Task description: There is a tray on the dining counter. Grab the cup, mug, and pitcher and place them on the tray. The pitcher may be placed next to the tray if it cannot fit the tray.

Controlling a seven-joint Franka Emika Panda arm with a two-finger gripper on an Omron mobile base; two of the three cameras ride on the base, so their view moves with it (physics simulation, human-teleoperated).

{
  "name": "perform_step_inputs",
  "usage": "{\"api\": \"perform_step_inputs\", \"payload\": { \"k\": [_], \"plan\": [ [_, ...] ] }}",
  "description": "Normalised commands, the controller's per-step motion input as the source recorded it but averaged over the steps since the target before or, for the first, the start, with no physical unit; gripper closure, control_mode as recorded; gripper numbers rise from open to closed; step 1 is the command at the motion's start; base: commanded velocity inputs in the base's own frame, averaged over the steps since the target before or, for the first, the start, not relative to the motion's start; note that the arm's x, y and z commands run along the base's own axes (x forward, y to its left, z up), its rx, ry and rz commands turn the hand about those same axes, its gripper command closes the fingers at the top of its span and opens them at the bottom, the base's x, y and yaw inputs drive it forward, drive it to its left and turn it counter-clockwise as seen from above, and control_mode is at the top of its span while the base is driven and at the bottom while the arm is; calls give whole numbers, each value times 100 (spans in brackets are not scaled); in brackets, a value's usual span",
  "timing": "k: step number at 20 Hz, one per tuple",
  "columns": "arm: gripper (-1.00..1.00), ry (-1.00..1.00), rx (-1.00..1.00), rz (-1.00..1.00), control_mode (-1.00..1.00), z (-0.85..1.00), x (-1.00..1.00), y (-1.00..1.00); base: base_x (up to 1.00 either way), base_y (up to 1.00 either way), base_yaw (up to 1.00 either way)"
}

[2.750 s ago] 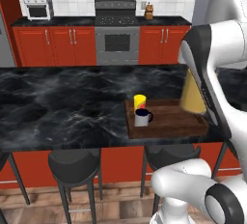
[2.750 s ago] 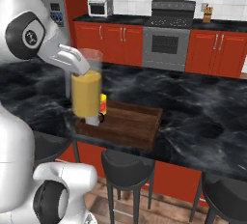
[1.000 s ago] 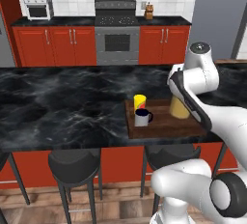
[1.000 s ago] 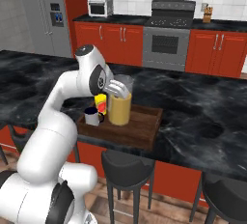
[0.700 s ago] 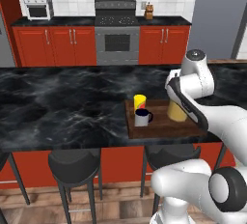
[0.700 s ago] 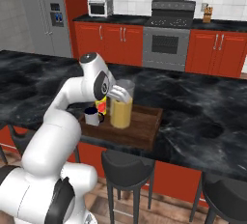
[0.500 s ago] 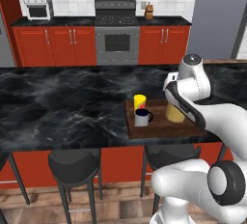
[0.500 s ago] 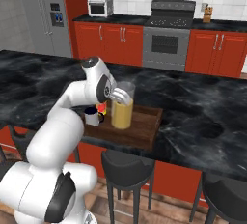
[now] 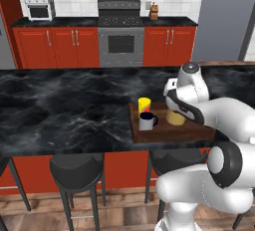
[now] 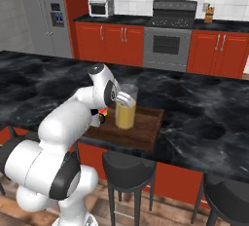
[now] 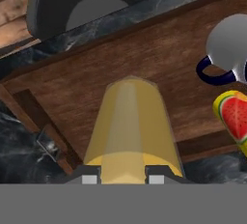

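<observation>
claw (image 10: 118, 96) is clamped on the pitcher (image 10: 125, 107) handle, pitcher upright over the tray (image 10: 146, 131), cup (image 9: 144, 104) and mug (image 9: 147, 121) off at its 9 o'clock

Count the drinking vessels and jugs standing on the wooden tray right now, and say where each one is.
3. The cup stands at the tray's back left corner, the mug just in front of it, and the pitcher mid-tray, in the gripper.

Cup (image 9: 144, 104), mug (image 9: 146, 121), pitcher (image 10: 125, 108) on tray (image 10: 146, 131)
</observation>
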Motion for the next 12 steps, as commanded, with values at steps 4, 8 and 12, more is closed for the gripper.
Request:
{"api": "perform_step_inputs", "payload": {
  "k": [4, 8, 12],
  "plan": [
    [100, -2, 0, 0, -100, -29, 29, -1, 0, 0, 0],
    [100, -1, 0, 0, -100, -33, 21, -1, 0, 0, 0],
    [100, -8, 0, 0, -100, -30, 25, -1, 0, 0, 0]
  ]
}}
